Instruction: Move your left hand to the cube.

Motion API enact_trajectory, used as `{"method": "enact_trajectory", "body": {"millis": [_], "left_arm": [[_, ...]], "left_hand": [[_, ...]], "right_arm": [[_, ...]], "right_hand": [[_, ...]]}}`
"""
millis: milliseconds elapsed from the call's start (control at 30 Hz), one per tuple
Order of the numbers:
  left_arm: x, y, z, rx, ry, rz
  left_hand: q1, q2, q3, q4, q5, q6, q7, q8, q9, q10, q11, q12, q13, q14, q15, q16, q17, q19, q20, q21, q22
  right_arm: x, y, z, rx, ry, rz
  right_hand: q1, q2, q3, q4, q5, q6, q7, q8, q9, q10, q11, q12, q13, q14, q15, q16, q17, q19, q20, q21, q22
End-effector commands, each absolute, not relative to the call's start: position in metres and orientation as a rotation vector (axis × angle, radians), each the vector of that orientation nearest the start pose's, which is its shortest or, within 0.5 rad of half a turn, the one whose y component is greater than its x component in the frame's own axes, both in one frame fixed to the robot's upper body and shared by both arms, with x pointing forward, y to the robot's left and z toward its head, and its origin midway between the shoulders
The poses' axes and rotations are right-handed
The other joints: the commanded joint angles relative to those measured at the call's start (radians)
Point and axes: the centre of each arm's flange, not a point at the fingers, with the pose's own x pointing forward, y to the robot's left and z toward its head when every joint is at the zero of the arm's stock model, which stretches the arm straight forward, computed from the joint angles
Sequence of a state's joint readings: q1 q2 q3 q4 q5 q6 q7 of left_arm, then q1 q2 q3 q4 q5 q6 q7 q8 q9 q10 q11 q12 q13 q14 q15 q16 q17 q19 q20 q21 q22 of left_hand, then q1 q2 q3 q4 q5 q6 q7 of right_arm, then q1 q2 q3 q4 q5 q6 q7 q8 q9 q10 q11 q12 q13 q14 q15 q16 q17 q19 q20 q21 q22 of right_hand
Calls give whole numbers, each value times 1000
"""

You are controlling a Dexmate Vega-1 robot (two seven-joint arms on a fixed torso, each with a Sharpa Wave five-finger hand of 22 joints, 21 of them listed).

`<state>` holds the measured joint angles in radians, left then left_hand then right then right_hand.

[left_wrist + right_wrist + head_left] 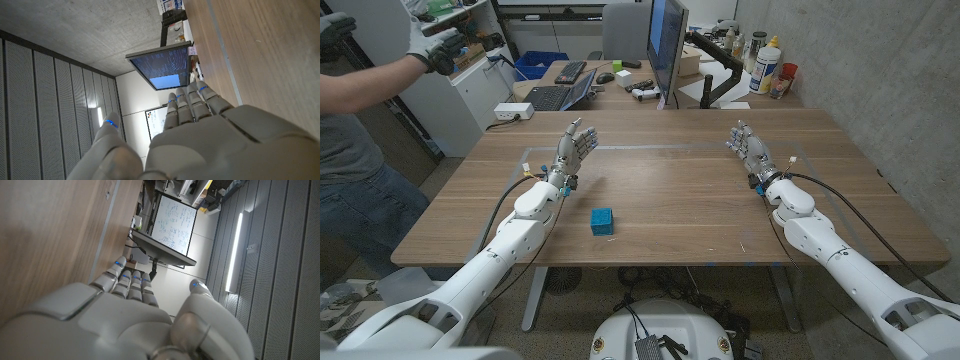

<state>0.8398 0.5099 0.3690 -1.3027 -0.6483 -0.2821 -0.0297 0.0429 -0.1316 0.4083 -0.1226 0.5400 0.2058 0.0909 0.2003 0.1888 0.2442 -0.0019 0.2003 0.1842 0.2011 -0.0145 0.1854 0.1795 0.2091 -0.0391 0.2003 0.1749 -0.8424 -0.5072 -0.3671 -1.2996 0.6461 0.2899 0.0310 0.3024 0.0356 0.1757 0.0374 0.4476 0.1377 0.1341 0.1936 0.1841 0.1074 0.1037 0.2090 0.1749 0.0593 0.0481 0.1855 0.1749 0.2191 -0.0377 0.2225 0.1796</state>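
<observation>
Standing spread, holding nothing: left hand (575,146) far-left | blue cube (602,221) near, well apart | right hand (750,148) spread, far-right

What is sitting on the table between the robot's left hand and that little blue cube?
Nothing visible. The left hand is open, holding nothing, farther back above the wooden table, and the blue cube sits nearer the front edge, slightly to its right. Only bare wood lies between them.
</observation>
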Motion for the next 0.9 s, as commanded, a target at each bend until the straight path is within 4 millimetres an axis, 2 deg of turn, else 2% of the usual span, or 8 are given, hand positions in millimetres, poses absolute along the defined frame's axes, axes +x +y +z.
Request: {"method": "enact_trajectory", "body": {"millis": [33, 900], "left_arm": [[653, 290, -29, -34, -579, -209], [649, 286, -25, 18, -581, -252]], "left_hand": [[2, -7, 5, -1, 6, 8, 2, 6, 2, 7, 3, 6, 5, 5, -1, 6, 2, 4, -40, 5, 5], [8, -2, 2, -1, 10, 5, 2, 4, 2, 3, 2, 3, 5, 2, 1, 5, 2, -2, -35, 2, 5]], "right_arm": [[653, -291, -30, 40, -588, 204], [654, -285, -30, 41, -585, 202]], "right_hand": [[7, 2, 4, 0, 7, 9, 1, 6, 2, 2, 3, 4, 6, 12, 1, 5, 6, 9, -41, 3, 3], [5, 7, -4, -5, 11, 16, 6, 6, 2, 7, 11, 2, 6, 17, 6, 3, 7, 11, -34, 0, 4]]}}
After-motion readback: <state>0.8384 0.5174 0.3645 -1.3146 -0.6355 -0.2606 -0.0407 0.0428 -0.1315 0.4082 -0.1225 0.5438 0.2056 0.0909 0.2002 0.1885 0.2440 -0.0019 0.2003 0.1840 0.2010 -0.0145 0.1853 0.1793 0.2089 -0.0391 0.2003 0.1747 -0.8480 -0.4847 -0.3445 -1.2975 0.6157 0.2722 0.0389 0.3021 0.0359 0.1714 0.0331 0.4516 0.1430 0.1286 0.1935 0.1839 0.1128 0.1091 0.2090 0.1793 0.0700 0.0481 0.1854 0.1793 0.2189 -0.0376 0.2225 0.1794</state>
